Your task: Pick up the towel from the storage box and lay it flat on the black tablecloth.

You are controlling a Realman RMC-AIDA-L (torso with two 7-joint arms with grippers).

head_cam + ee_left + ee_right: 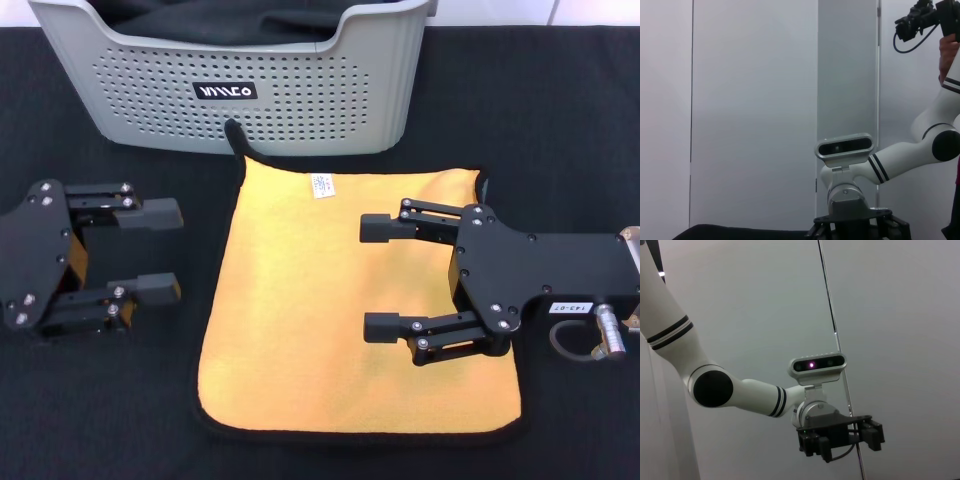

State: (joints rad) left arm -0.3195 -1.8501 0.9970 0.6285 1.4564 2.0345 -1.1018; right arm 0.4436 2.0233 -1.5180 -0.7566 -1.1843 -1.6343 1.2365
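Note:
The orange-yellow towel [300, 300] with its black trim and small white label lies spread flat on the black tablecloth [560, 130], just in front of the light grey storage box [150, 100]. My right gripper [378, 277] hovers over the towel's right half, open and empty. My left gripper [160, 250] is open and empty over the tablecloth, left of the towel. The wrist views show mostly walls and the robot's head and arms. The left gripper also shows far off in the right wrist view [842, 437].
Dark bunched fabric [220, 20] fills the storage box at the back. A black loop of the towel's trim [234, 135] sticks up against the box's front wall.

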